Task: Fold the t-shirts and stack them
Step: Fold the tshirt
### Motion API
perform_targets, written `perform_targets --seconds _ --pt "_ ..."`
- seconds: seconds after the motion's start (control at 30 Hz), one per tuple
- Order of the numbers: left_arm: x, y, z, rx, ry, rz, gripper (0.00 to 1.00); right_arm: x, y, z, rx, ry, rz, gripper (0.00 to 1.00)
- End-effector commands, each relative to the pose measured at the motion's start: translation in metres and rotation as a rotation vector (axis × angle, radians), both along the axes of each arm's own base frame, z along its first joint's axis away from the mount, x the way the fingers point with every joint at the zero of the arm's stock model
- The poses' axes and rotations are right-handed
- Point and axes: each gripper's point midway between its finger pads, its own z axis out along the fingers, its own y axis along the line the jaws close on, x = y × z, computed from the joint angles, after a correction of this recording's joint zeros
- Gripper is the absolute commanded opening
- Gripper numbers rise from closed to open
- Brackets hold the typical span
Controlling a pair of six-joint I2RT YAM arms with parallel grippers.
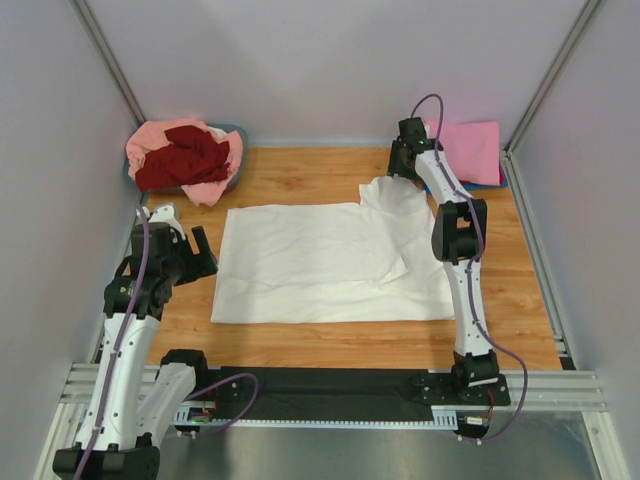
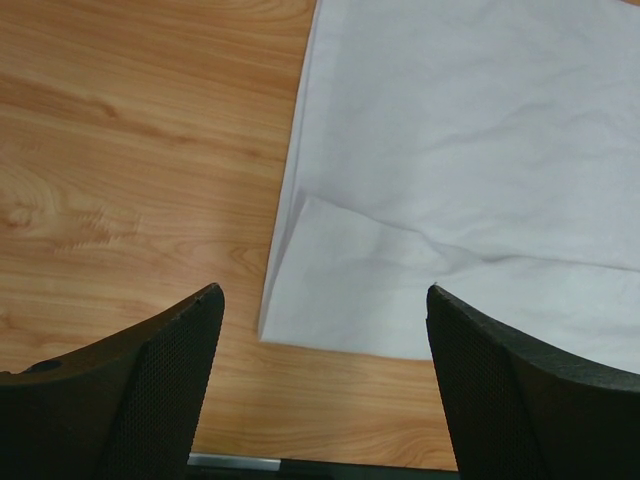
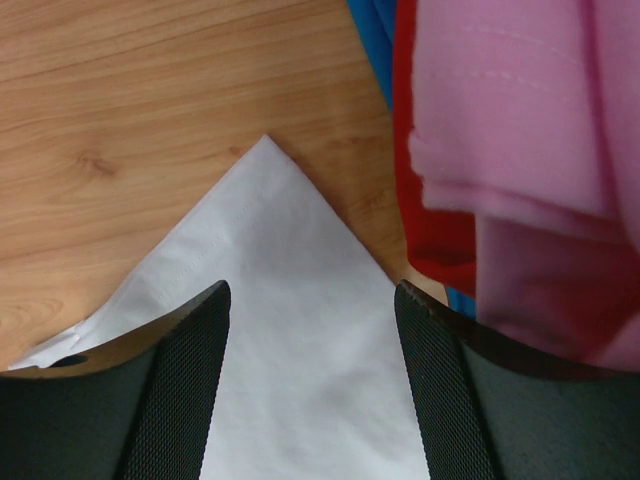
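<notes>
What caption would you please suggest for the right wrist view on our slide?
Open right gripper over a corner of the off-white t-shirt, beside the pink shirt.

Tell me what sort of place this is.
Likely a robot test cell, not a home: plain white walls on metal framing box in a wooden table, with an off-white t-shirt spread out for folding.

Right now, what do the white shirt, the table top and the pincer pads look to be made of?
White shirt: soft cloth, probably cotton knit, matte, with creases and limp folds.
Table top: wood or wood-look laminate, smooth, with visible grain lines.
Pincer pads: black, likely rubber or textured plastic, with a fine dotted grid.
</notes>
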Motion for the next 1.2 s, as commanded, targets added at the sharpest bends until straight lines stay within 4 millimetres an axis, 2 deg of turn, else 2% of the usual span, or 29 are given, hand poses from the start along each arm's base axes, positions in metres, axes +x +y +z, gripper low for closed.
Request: perform_targets --seconds 0.0,0.13,0.17,0.2,0.23,0.27,0.33,0.37,0.43,0.47,0.57,0.67,0.7,0.73,0.77,0.8,0.83,0.87,0.9,0.93,0.97,1.03,1.07,1.13,1.17 --pt "0.006 0.001 0.005 0.011 -0.033 -0.016 0.88 0.028 0.003 0.019 -0.005 -0.106 0.02 0.68" --pt "0.007 0.001 0.004 0.011 -0.027 -0.016 0.88 0.031 0.011 0.007 0.027 -0.101 0.018 0.64" --pt "0.007 0.001 0.004 0.011 -0.027 -0.015 0.88 0.034 0.015 0.011 0.053 -0.107 0.027 0.61" --pt "0.007 0.001 0.003 0.011 -0.025 -0.015 0.88 0.026 0.018 -0.008 0.06 -0.053 0.034 0.6" --pt "0.007 0.001 0.003 0.01 -0.025 -0.014 0.88 0.024 0.02 -0.013 0.069 -0.038 0.038 0.57" --pt "0.007 0.001 0.002 0.01 -0.021 -0.014 0.88 0.017 0.025 -0.024 0.084 0.001 0.043 0.52" --pt "0.007 0.001 0.001 0.01 -0.016 -0.012 0.88 0.012 0.029 -0.033 0.106 0.029 0.047 0.42" --pt "0.008 0.001 0.001 0.01 -0.014 -0.012 0.88 0.006 0.031 -0.038 0.106 0.053 0.049 0.32" --pt "0.008 0.002 0.0 0.01 -0.008 -0.009 0.88 0.006 0.034 -0.032 0.108 0.036 0.051 0.25" --pt "0.008 0.002 -0.001 0.01 -0.007 -0.009 0.88 0.007 0.035 -0.033 0.11 0.027 0.049 0.17" --pt "0.008 0.002 -0.002 0.009 -0.002 -0.007 0.88 0.007 0.033 -0.032 0.099 0.029 0.049 0.03" --pt "0.009 0.003 -0.003 0.01 0.001 -0.006 0.88 0.013 0.033 -0.005 0.105 -0.028 0.062 0.0" --pt "0.01 0.0 -0.005 -0.002 0.009 -0.019 0.88 0.009 0.037 -0.005 0.113 -0.022 0.071 0.0" --pt "0.012 -0.001 -0.005 -0.007 0.013 -0.022 0.88 0.01 0.038 0.005 0.127 -0.044 0.075 0.0" --pt "0.016 -0.003 -0.007 -0.013 0.032 -0.028 0.87 0.014 0.044 0.04 0.158 -0.116 0.089 0.0" --pt "0.02 -0.007 -0.006 -0.03 0.032 -0.045 0.85 0.013 0.046 0.051 0.175 -0.139 0.081 0.0" --pt "0.026 -0.01 -0.006 -0.044 0.035 -0.055 0.81 0.001 0.044 0.043 0.176 -0.111 0.071 0.0" --pt "0.036 -0.013 -0.003 -0.065 0.043 -0.051 0.8 0.005 0.044 0.078 0.191 -0.2 0.065 0.0" --pt "0.046 -0.013 0.001 -0.07 0.035 -0.04 0.79 0.003 0.045 0.089 0.211 -0.229 0.051 0.0" --pt "0.054 -0.012 0.004 -0.071 0.035 -0.031 0.78 -0.011 0.046 0.072 0.215 -0.195 0.052 0.0" --pt "0.071 -0.01 0.005 -0.06 0.045 -0.01 0.77 -0.007 0.051 0.103 0.239 -0.287 0.071 0.0" --pt "0.097 -0.008 0.007 -0.044 0.033 0.013 0.76 -0.012 0.059 0.109 0.239 -0.318 0.119 0.0" --pt "0.121 -0.009 0.003 -0.024 0.048 0.018 0.76 -0.016 0.064 0.115 0.247 -0.334 0.148 0.0" --pt "0.142 -0.005 -0.003 0.009 0.093 0.037 0.76 -0.021 0.071 0.119 0.255 -0.335 0.205 0.0" --pt "0.166 0.0 -0.007 0.038 0.121 0.062 0.76 -0.025 0.074 0.114 0.265 -0.323 0.228 0.0"
